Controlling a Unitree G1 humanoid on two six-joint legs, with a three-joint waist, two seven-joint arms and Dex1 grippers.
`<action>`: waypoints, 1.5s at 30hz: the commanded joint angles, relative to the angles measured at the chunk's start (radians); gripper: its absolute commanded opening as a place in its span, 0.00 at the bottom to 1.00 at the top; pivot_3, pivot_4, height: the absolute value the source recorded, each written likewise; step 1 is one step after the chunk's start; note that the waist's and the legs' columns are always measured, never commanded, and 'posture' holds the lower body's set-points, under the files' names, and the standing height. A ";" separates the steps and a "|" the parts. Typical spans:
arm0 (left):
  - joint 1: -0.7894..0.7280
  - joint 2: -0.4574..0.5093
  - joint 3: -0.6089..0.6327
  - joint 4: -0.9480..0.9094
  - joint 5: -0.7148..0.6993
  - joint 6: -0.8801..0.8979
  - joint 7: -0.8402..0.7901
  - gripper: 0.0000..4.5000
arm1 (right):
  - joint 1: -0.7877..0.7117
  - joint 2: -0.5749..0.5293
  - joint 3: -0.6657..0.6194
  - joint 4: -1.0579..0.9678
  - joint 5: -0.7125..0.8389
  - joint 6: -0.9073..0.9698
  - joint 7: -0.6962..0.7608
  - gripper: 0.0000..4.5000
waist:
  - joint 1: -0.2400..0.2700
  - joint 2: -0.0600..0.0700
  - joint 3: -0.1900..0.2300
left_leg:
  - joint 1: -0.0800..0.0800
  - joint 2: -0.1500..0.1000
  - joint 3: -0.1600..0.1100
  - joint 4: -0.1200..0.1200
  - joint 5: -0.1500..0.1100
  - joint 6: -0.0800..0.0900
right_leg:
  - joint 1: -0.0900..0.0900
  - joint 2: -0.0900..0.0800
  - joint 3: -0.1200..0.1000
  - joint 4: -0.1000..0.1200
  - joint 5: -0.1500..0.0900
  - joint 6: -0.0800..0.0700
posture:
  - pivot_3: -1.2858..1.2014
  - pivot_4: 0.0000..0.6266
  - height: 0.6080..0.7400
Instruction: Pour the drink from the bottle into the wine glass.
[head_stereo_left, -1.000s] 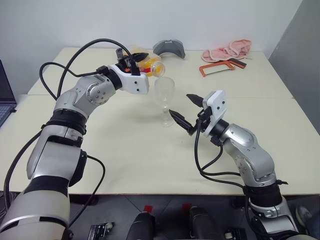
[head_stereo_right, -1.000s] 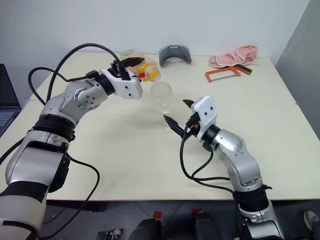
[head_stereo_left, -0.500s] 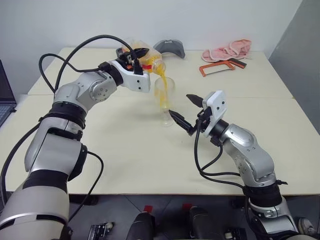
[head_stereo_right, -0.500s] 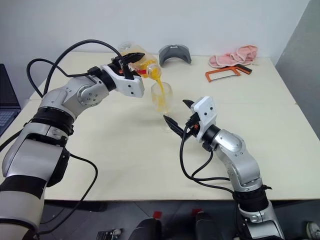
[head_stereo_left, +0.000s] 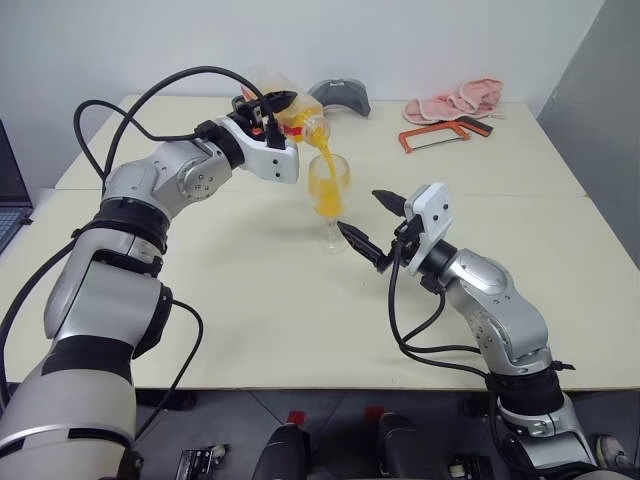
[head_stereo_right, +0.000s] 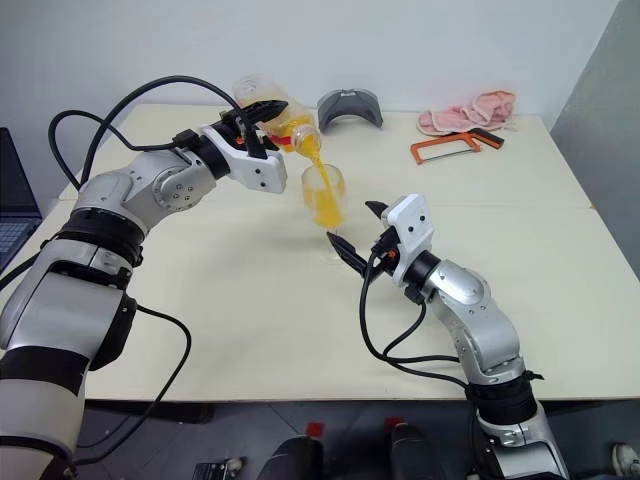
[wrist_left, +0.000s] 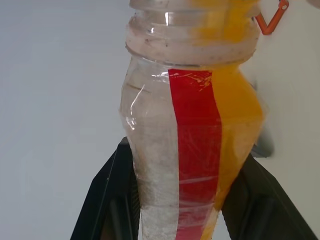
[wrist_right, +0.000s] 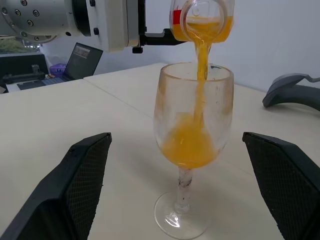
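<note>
The left claw clamps the bottle, tipped mouth-down over the wine glass, and the drink streams over the rim into the bowl. The glass stands upright mid-desk, well back from every edge. The right claw hovers just beside the stem with fingers spread wide, holding nothing. Open desk surface lies in front; a red hacksaw sits far behind.

Orange-yellow drink in a clear wine glass, clear bottle with a red vertical strip, cream desk, black tool fingers.
</note>
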 joint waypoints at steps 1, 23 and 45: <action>-0.045 0.021 0.005 -0.015 -0.002 -0.007 0.022 0.38 | -0.001 0.003 -0.010 -0.031 0.005 -0.009 -0.002 1.00 | 0.000 0.000 0.000 | 0.000 0.000 0.000 0.000 0.000 0.000 | 0.000 0.000 0.000 0.000 0.000 0.000 | 0.52 0.24 1.00; -0.049 0.025 -0.004 -0.013 -0.006 -0.002 0.033 0.38 | 0.004 0.002 -0.005 -0.035 0.005 -0.004 0.001 1.00 | 0.000 0.000 0.000 | 0.000 0.000 0.000 0.000 0.000 0.000 | 0.000 0.000 0.000 0.000 0.000 0.000 | 0.52 0.24 1.00; 0.017 -0.036 0.095 -0.025 -0.231 0.033 -0.170 0.38 | 0.005 0.004 -0.002 -0.042 0.008 -0.003 0.002 1.00 | -0.003 0.000 0.000 | 0.000 0.000 0.000 0.000 0.000 -0.001 | 0.000 0.000 0.000 0.001 0.000 0.000 | 0.52 0.24 1.00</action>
